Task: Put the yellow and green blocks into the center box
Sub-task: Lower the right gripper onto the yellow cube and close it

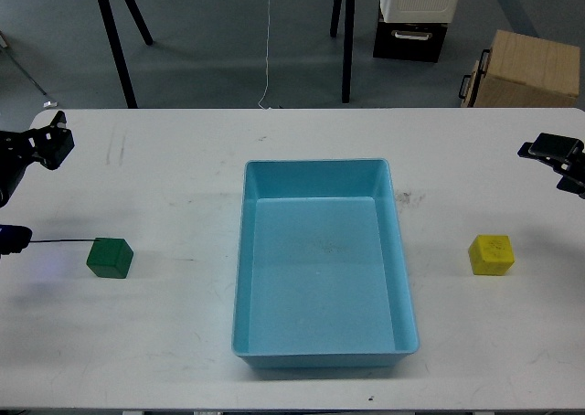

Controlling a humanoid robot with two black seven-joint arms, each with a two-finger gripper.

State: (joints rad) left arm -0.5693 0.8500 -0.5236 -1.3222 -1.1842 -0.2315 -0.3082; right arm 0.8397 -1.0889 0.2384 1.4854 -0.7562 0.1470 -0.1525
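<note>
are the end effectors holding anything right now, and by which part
Nothing is held. The green block and yellow block sit on the table, apart from both end effectors.

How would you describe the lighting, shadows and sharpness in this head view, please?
Head view: even, soft light; the green block and yellow block cast only faint shadows on the white table; the blue tray is sharp, without strong glare; both grippers sit dark at the frame edges.

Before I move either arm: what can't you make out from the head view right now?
- left gripper: dark, cut by the left edge; open or shut unclear.
- right gripper: cut by the right edge; fingers indistinguishable.
- yellow block: top mark too faint to read.
- green block: far faces hidden.
- blue tray: nothing seen inside.
</note>
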